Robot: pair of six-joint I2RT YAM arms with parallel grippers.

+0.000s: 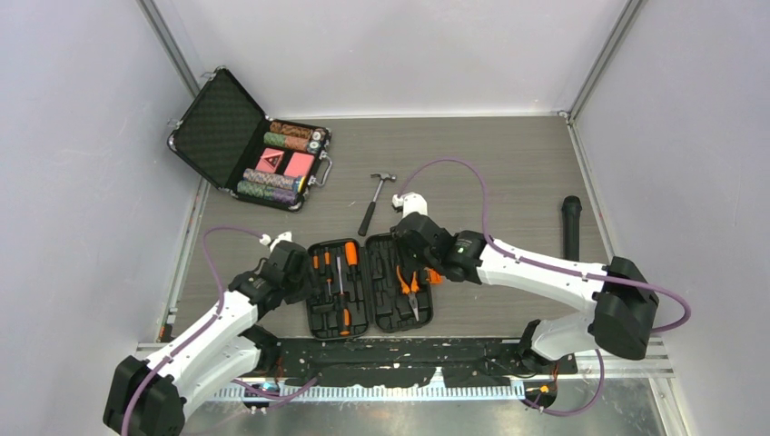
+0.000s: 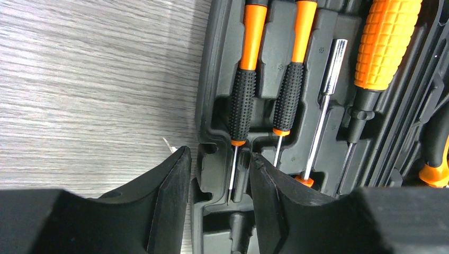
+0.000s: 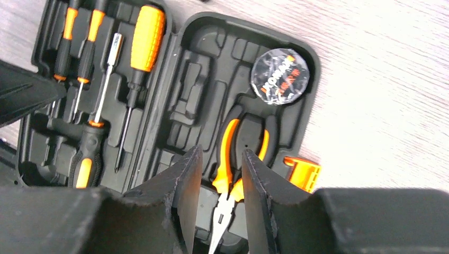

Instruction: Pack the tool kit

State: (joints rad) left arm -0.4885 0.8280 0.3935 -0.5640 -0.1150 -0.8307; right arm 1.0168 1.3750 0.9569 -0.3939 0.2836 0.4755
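The tool kit (image 1: pixel 368 286) lies open and flat near the table's front, both black halves up. Its left half holds orange-and-black screwdrivers (image 2: pixel 243 95). Its right half holds orange-handled pliers (image 3: pixel 233 159) and a round plastic-wrapped item (image 3: pixel 279 76). The orange latch (image 3: pixel 302 172) sticks out on the right rim. My left gripper (image 1: pixel 306 275) is open; in the left wrist view (image 2: pixel 219 159) its jaws straddle the case's left rim (image 2: pixel 204 132) without touching it. My right gripper (image 1: pixel 415 262) is open well above the pliers, which show between its jaws in the right wrist view (image 3: pixel 222 159).
A hammer (image 1: pixel 374 202) lies just beyond the kit. An open metal-edged briefcase of poker chips and red cards (image 1: pixel 250 145) sits at the back left against the wall. A black cylinder (image 1: pixel 570 227) lies at the right. White walls enclose the table on three sides.
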